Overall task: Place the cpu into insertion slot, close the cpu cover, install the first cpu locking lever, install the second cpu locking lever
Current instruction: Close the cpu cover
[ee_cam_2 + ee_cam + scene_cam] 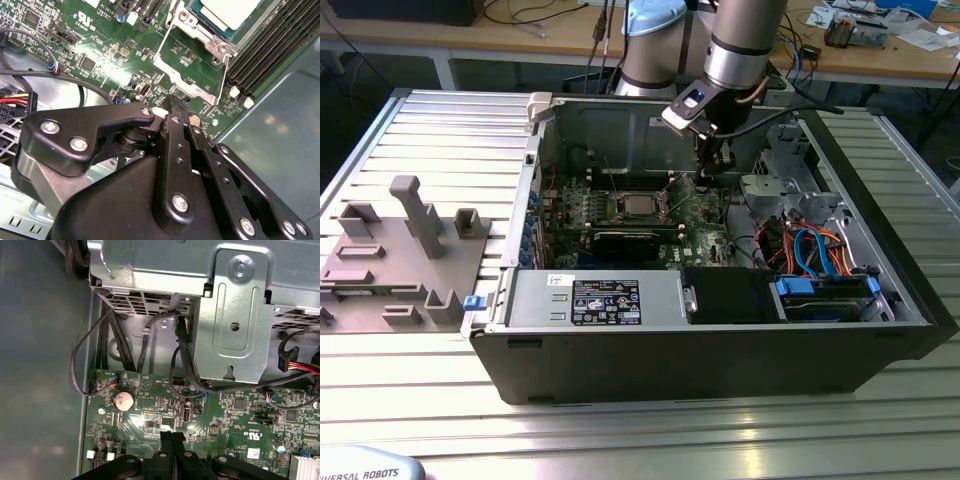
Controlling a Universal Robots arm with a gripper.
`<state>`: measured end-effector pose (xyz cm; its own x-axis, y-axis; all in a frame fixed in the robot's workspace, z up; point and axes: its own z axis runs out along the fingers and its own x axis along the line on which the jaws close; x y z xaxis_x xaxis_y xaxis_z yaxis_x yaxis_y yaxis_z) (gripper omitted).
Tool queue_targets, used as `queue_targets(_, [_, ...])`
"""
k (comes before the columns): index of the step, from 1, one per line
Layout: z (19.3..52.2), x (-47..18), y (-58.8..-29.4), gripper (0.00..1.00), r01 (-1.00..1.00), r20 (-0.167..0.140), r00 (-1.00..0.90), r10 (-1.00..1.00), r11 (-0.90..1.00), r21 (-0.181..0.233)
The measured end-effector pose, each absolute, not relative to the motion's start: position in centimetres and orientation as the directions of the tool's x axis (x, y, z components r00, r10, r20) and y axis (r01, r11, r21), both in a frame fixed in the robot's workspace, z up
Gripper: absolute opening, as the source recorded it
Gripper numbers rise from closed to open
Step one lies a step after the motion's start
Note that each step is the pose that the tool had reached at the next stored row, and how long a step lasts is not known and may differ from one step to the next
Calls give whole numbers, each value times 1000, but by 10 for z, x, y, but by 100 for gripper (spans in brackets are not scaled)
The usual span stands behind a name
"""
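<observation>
Hovering over the green board near the cpu, hand pinched shut, empty; cables and bracket alongside.

Exterior view looks down on whole PC case; both wrist views close-up, sharing mobo.

In the exterior view, a fine-print sticker sits on the silver box at six o'clock; lettering crosses a pale base at seven o'clock. White print dots the circuit board in the first wrist view.
</observation>
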<state>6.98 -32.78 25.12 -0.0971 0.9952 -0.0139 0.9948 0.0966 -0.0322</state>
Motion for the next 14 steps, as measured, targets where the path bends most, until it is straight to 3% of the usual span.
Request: queue_targets(14, [247, 68, -328, 11, 995, -14, -97, 995, 97, -32])
